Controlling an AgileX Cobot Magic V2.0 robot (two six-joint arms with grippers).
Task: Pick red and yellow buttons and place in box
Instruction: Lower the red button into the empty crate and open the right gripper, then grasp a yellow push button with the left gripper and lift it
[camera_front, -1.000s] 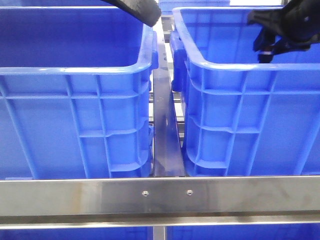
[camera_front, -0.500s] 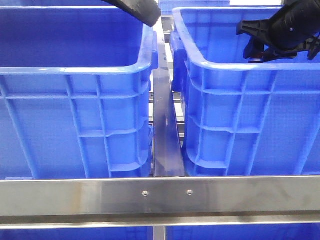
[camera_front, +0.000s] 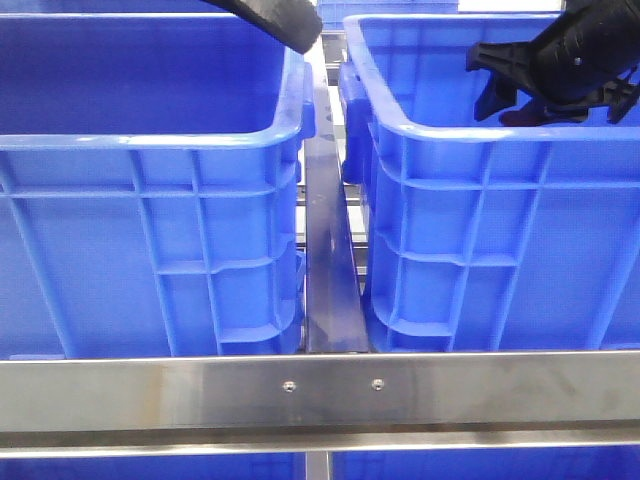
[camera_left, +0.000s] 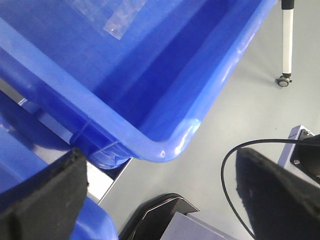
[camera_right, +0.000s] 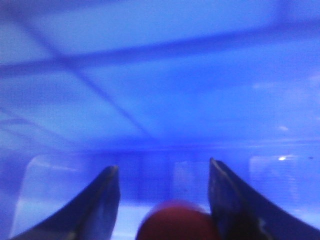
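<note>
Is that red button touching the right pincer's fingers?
Cannot tell. In the blurry right wrist view the red button sits low between the right pincer's fingers, close to one, but no plain contact or gap shows.

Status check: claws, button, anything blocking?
Right claw open, red button between its fingers, inside right blue crate. Left claw open, empty, beside left crate. No obstruction seen.

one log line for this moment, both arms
left pincer: open, empty, outside left crate | right pincer: red button between fingers, inside right crate | grip state: unclear

2 crates (camera_front: 150, 140) (camera_front: 480, 140) sit side by side, rail (camera_front: 325, 250) between.
</note>
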